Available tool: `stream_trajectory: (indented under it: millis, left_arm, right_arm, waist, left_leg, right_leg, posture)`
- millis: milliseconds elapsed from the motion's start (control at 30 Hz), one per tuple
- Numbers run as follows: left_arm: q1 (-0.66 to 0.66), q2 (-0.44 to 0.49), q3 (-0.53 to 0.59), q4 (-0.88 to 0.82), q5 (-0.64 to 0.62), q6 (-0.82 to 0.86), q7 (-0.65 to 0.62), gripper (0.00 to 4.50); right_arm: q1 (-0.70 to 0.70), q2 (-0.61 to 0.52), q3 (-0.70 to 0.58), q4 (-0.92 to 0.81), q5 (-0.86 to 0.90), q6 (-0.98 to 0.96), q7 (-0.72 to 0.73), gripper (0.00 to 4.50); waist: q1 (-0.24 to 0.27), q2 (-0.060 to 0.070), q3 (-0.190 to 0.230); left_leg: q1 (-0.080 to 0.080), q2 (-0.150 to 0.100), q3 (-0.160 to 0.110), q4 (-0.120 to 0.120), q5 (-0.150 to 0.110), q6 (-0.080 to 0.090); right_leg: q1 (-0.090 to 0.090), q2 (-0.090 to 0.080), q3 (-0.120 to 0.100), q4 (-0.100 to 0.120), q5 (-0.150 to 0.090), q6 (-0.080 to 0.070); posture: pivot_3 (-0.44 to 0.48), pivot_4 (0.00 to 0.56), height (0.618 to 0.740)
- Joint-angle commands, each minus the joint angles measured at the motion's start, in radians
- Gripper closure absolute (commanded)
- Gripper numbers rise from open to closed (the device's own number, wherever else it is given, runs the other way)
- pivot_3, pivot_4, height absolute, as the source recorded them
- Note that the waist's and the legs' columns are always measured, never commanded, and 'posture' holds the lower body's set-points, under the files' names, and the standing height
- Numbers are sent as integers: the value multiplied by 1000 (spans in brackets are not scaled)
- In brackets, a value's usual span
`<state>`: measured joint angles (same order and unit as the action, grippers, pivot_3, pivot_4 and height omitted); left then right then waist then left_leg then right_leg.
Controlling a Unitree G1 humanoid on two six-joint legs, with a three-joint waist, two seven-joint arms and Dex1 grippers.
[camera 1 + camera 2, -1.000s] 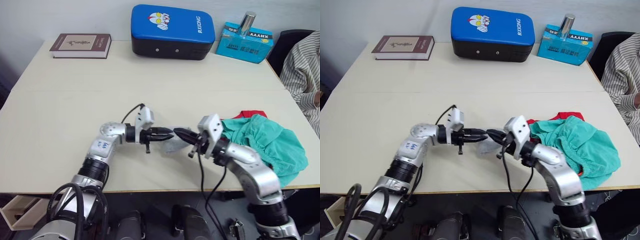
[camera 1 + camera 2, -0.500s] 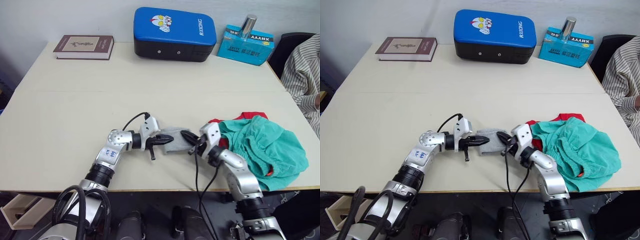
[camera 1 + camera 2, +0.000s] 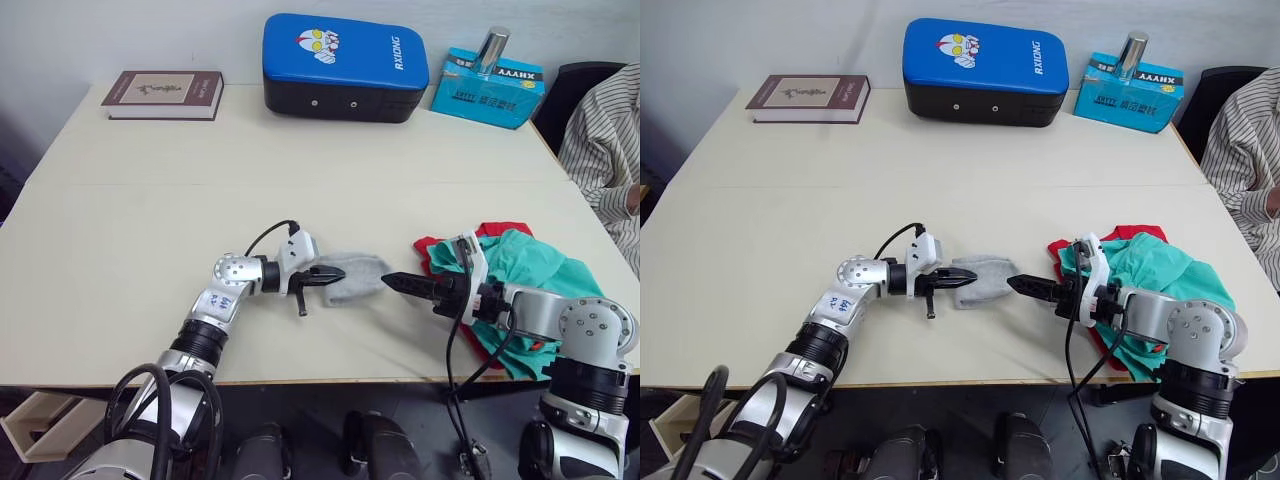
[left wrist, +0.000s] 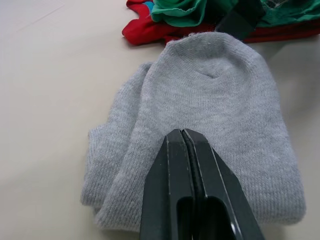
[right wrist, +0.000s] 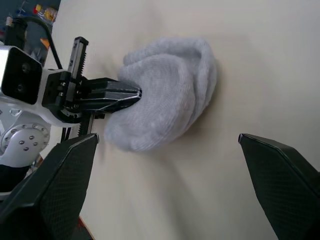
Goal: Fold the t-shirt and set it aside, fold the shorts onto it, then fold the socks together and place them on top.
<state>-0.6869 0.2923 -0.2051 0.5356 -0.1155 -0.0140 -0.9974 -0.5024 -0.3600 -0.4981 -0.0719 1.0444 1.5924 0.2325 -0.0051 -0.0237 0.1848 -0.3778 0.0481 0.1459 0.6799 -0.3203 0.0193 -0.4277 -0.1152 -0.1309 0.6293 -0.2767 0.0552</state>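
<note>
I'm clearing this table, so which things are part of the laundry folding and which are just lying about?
Part of the job:
light grey ankle socks
teal-green fabric shorts
bright red cotton t-shirt beneath the shorts

Just lying about:
dark brown hardcover book
blue padded cushion
teal cardboard box with a metal cylinder on it

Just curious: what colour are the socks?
Plain light grey socks, clearest in the left wrist view.

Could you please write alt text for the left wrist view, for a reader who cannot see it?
The left gripper, its black fingers shut, presses on a pair of grey socks stacked on the beige table. Beyond the socks lie the red t-shirt and the green shorts on it.
</note>
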Motion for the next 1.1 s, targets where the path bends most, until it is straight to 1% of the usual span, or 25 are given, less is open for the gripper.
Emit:
stream_trajectory:
  millis: [33, 67, 133, 200, 267, 500, 567, 700, 867, 900, 967, 1000, 1033, 1100]
  left_arm:
    - [-7, 7, 7, 26, 17, -12, 8, 4500]
    - [-7, 7, 8, 28, 17, -12, 9, 4500]
    - [0, 12, 5, 29, 20, -7, 6, 4500]
    - [13, 17, 4, 25, 20, -8, 1, 4500]
    - [21, 20, 5, 22, 18, -10, -3, 4500]
    - [38, 41, 10, 24, 24, -11, -5, 4500]
    - [43, 45, 13, 22, 24, -10, -6, 4500]
    - [55, 51, 16, 11, 25, -7, -7, 4500]
    - [69, 55, 22, -8, 22, 1, -1, 4500]
    - [71, 56, 23, -11, 22, 1, 0, 4500]
    - [77, 58, 26, -18, 22, 4, 2, 4500]
    - [80, 60, 27, -20, 22, 4, 2, 4500]
    - [83, 62, 29, -21, 23, 5, 3, 4500]
    - [88, 65, 31, -23, 23, 4, 5, 4500]
  right_arm:
    - [-41, 54, -22, 76, 100, 22, -129, 45]
    - [-47, 59, -8, 104, 129, 22, -166, 45]
    - [-72, 117, -17, 163, 152, 22, -237, 45]
    - [-112, 187, -69, 233, 164, 22, -309, 45]
    - [-143, 230, -112, 290, 171, 22, -361, 45]
    - [-219, 324, -174, 432, 177, 16, -433, 45]
    - [-239, 321, -155, 489, 169, 19, -447, 45]
    - [-257, 325, -160, 541, 146, 22, -452, 45]
    - [-287, 330, -167, 599, 120, -4, -442, 45]
    - [-292, 333, -171, 609, 120, -12, -440, 208]
    - [-295, 337, -174, 619, 115, -18, -436, 679]
    - [-295, 340, -175, 624, 116, -17, -431, 990]
    - [-294, 345, -175, 625, 115, -17, -428, 1418]
    - [-294, 355, -180, 626, 116, -15, -422, 2038]
  waist:
    - [0, 0, 0]
    - [-1, 0, 0]
    - [-2, 0, 0]
    - [-9, 1, 0]
    - [-14, 1, -1]
    - [-29, 3, -3]
    - [-34, 5, -4]
    - [-39, 9, -8]
    - [-50, 10, -11]
    - [-51, 11, -11]
    - [-52, 11, -11]
    - [-52, 11, -11]
    - [-53, 11, -11]
    - [-53, 11, -11]
  left_leg:
    - [0, 0, 0, 0, 0, 0]
    - [0, 0, 0, 0, 0, 0]
    - [0, 0, 1, 0, 0, 0]
    - [0, 0, 1, 0, 0, 0]
    - [0, 0, 1, -1, 0, -1]
    - [1, 0, 1, -2, 1, -1]
    - [2, 1, 2, -4, 1, -2]
    - [3, 0, 2, -7, 1, -2]
    - [5, 0, 3, -14, 4, -3]
    - [6, 0, 3, -14, 4, -3]
    - [6, 0, 3, -14, 4, -4]
    - [6, 0, 3, -14, 4, -4]
    - [6, 0, 4, -15, 4, -4]
    - [6, 0, 4, -15, 4, -4]
  right_leg:
    - [0, 0, 0, 0, 0, 0]
    - [0, 0, 0, 0, 0, 0]
    - [0, 0, 0, 0, 0, 0]
    - [0, 0, 1, 0, 0, 0]
    - [0, 1, 0, 0, 0, 0]
    - [0, 1, 1, 0, 0, 0]
    - [0, 2, 2, 0, 0, 0]
    - [0, 2, 2, 0, 0, 0]
    - [0, 2, 3, -1, 0, 0]
    - [0, 2, 3, -1, 0, 0]
    - [0, 2, 3, -1, 0, 0]
    - [0, 2, 3, -1, 0, 0]
    - [0, 2, 4, -1, 0, 0]
    - [0, 2, 4, -1, 0, 0]
  posture:
    - [0, 150, 740]
    - [0, 150, 740]
    - [0, 150, 740]
    - [0, 150, 740]
    - [0, 150, 740]
    - [0, 150, 740]
    - [0, 150, 740]
    - [0, 150, 740]
    - [0, 150, 740]
    - [0, 150, 740]
    - [0, 150, 740]
    - [0, 150, 740]
    - [0, 150, 740]
    - [0, 150, 740]
